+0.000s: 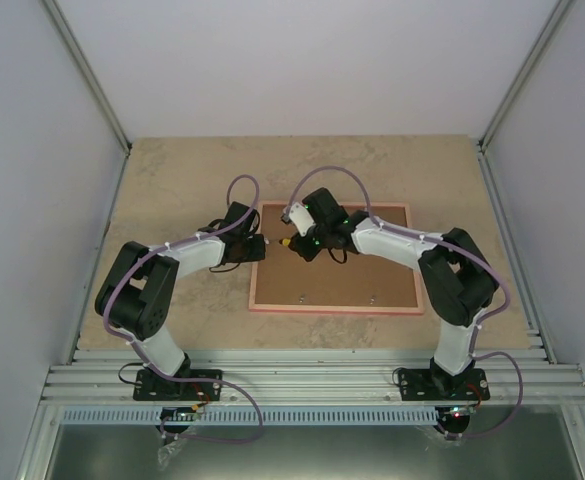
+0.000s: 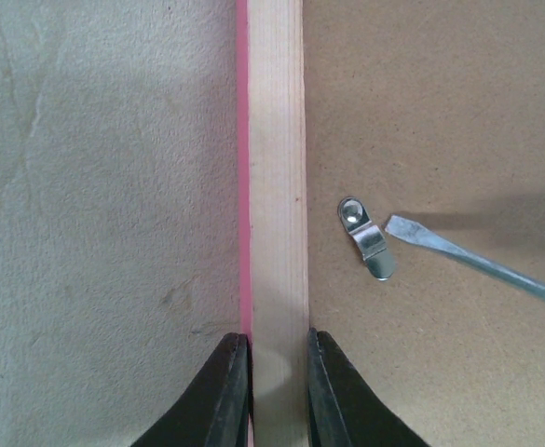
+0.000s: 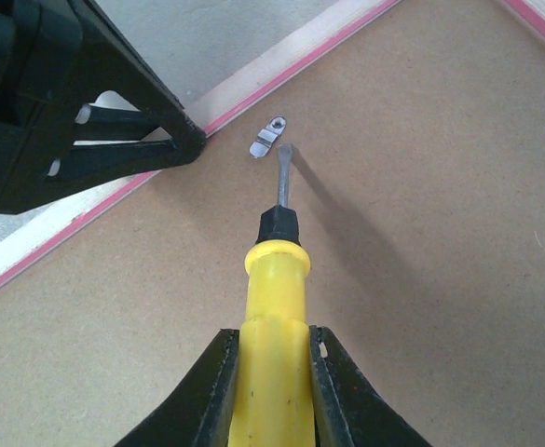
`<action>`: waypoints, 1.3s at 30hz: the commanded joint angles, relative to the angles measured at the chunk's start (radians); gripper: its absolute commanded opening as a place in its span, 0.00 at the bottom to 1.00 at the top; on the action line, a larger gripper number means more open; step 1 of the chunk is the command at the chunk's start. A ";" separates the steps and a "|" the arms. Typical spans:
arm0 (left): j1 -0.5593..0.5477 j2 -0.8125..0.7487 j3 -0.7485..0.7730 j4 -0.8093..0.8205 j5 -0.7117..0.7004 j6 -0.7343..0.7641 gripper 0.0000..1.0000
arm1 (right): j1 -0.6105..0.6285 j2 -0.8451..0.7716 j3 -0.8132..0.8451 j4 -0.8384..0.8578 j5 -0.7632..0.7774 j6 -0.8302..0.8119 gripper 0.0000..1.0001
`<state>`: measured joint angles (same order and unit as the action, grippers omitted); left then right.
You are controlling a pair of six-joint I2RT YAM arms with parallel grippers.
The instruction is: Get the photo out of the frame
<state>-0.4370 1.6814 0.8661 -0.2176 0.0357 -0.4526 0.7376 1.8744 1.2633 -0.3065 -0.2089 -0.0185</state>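
The pink frame (image 1: 332, 305) lies face down on the table, its brown fibreboard back (image 1: 362, 270) up. My left gripper (image 1: 259, 247) is shut on the frame's left rail (image 2: 277, 186), one finger on each side. My right gripper (image 1: 307, 243) is shut on a yellow-handled screwdriver (image 3: 274, 317). The screwdriver's flat blade tip (image 2: 398, 226) rests right beside a small metal retaining clip (image 2: 365, 238) screwed to the back near the left rail; the clip also shows in the right wrist view (image 3: 266, 140). The photo is hidden under the backing.
Two more small clips (image 1: 301, 296) sit along the frame's near rail. The beige tabletop (image 1: 182, 190) surrounds the frame. Grey walls enclose the left, right and back. An aluminium rail (image 1: 312, 385) carries the arm bases at the near edge.
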 commanded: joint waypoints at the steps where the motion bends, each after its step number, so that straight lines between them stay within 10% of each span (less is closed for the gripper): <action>1: -0.010 -0.006 -0.012 -0.019 0.013 0.007 0.15 | 0.005 -0.063 -0.032 0.019 -0.036 0.002 0.00; 39: -0.010 -0.005 -0.012 -0.019 0.012 0.006 0.15 | 0.007 -0.029 -0.065 0.082 0.028 0.091 0.00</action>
<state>-0.4377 1.6814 0.8661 -0.2176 0.0345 -0.4526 0.7528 1.8656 1.2152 -0.2329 -0.2192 0.0532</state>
